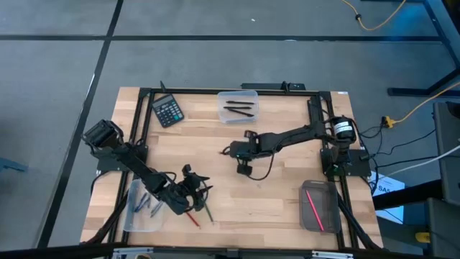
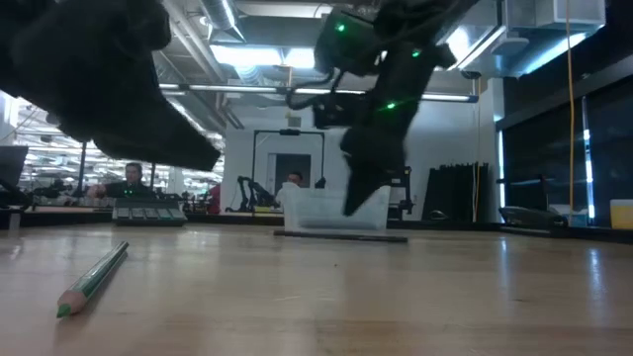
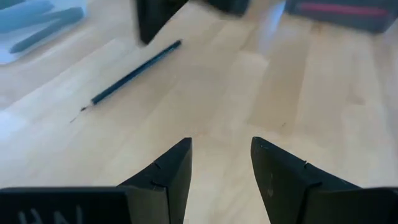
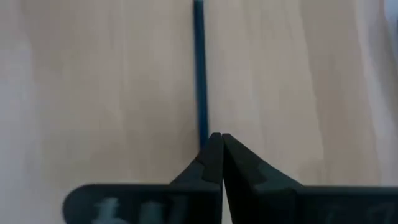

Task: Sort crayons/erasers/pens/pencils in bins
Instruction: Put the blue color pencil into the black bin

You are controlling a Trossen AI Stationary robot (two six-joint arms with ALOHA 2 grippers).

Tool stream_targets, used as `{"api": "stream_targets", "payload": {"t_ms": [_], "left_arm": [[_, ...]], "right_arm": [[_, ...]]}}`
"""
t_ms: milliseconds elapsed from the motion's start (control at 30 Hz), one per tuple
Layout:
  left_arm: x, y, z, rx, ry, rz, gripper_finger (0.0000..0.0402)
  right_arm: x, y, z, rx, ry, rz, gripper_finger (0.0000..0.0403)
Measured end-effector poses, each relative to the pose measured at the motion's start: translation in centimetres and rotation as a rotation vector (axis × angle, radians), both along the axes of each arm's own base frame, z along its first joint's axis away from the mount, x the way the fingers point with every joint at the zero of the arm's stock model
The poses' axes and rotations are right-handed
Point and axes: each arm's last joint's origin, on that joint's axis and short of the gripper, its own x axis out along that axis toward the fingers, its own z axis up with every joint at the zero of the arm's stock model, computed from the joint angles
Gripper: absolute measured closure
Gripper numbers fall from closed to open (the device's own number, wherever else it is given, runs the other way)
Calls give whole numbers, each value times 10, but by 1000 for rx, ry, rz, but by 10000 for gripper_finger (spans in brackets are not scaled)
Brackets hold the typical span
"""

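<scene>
Two end effectors, right (image 4: 216, 149) over pencil (image 4: 199, 74)

Green pencil (image 2: 94, 280), red crayon (image 1: 314, 208) in smoky grey bin (image 1: 321, 207), black calculator (image 1: 168, 111)

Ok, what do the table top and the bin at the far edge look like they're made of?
The table top looks like pale wood, with a slight sheen: plank seams and grain show. The bin at the far edge looks like clear, whitish plastic: three dark sticks show in it. Neither is certain from looks alone.
</scene>
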Motion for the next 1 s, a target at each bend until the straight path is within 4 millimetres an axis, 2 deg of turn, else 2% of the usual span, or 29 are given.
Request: {"api": "stream_targets", "payload": {"t_ms": [100,200,333,433,500,600,767,900,1000], "left_arm": [[1,8,-4,20,52,10,243],[3,14,-6,38,89,26,243],[6,22,-6,63,107,41,243],[9,28,-6,102,129,39,243],[12,31,-7,119,154,21,243],[15,37,-8,141,200,-24,243],[21,48,-6,160,192,21,243],[23,52,-5,210,203,15,243],[24,53,-4,244,213,-6,243]], "right_arm": [[-11,4,6,5,70,-42,398],[-13,2,3,4,93,-56,385],[2,-11,9,-21,-34,32,356],[10,-25,13,55,-122,114,329],[14,-35,11,93,-150,109,309],[14,-47,-3,103,-102,77,279],[14,-61,-28,129,-40,23,249],[14,-67,-42,178,8,9,248],[13,-70,-48,215,29,-17,262]]}}
